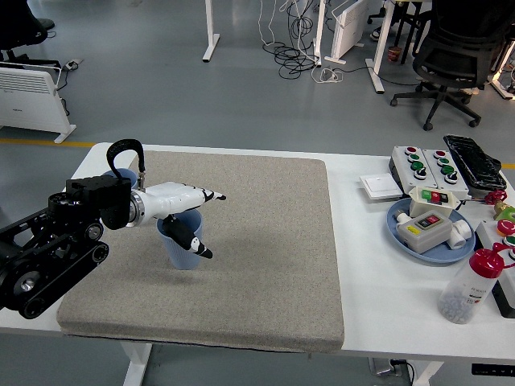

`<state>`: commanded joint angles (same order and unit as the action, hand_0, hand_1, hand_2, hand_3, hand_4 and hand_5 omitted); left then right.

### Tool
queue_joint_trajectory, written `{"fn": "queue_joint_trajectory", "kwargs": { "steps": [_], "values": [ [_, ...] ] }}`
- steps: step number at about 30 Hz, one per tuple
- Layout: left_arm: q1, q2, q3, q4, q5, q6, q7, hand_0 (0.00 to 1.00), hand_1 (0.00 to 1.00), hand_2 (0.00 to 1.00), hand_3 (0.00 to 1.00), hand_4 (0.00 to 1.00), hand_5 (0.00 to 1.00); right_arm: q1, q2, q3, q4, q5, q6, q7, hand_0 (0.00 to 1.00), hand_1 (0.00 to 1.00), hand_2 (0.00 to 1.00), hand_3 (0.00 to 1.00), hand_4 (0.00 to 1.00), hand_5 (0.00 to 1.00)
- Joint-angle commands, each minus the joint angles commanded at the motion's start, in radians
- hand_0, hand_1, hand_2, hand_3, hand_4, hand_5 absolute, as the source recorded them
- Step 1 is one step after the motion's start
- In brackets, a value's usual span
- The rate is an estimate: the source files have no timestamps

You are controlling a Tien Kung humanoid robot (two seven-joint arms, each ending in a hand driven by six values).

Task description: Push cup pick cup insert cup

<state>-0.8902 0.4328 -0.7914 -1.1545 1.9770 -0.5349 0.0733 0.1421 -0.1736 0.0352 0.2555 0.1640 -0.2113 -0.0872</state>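
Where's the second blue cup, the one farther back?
In the head view, the rear blue cup stands at the mat's left edge, mostly hidden behind the left arm.

Office-lab: swivel chair (461,50), floor cables (294,50).

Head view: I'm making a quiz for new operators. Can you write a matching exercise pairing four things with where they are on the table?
Things:
1. left hand
2. near blue cup
3. far blue cup
4. red-capped bottle

Places:
A. right edge of the table
B. mostly hidden behind the robot's arm
C. spread open over a cup
D. on the grey mat, under the hand

Pairs: 1-C, 2-D, 3-B, 4-A
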Motion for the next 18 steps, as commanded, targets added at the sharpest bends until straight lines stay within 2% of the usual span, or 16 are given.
{"fn": "queue_joint_trajectory", "kwargs": {
  "steps": [1,6,7,12,13,18],
  "values": [
    [-0.002,0.000,-0.003,0.004,0.011,-0.003,0.004,0.881,0.952,0.998,0.998,0.994,0.462,0.000,0.000,0.001,0.000,0.000,0.000,0.000,0.749,0.693,0.694,0.582,0.095,0.501],
    [-0.012,-0.008,-0.017,0.028,0.045,-0.017,0.026,0.881,0.952,0.998,0.998,0.994,0.462,0.001,0.000,0.013,0.002,-0.020,-0.002,-0.006,0.749,0.693,0.694,0.582,0.095,0.501],
    [-0.014,-0.011,-0.020,0.032,0.048,-0.026,0.031,0.710,0.851,0.907,0.979,0.948,0.399,0.000,0.000,0.015,0.002,-0.024,-0.002,-0.008,0.749,0.693,0.693,0.582,0.095,0.501],
    [-0.016,-0.015,-0.023,0.037,0.049,-0.052,0.042,0.710,0.851,0.907,0.979,0.948,0.399,0.000,0.000,0.024,0.003,-0.038,-0.003,-0.013,0.749,0.693,0.693,0.582,0.095,0.501],
    [-0.016,-0.016,-0.023,0.037,0.049,-0.058,0.045,0.574,0.743,0.811,0.935,0.896,0.336,0.000,0.000,0.026,0.003,-0.042,-0.003,-0.014,0.750,0.693,0.692,0.582,0.096,0.500],
    [-0.015,-0.015,-0.016,0.037,0.038,-0.074,0.047,0.574,0.743,0.811,0.935,0.896,0.336,-0.001,0.000,0.030,0.004,-0.048,-0.003,-0.016,0.750,0.693,0.692,0.582,0.096,0.500]
  ]
}}
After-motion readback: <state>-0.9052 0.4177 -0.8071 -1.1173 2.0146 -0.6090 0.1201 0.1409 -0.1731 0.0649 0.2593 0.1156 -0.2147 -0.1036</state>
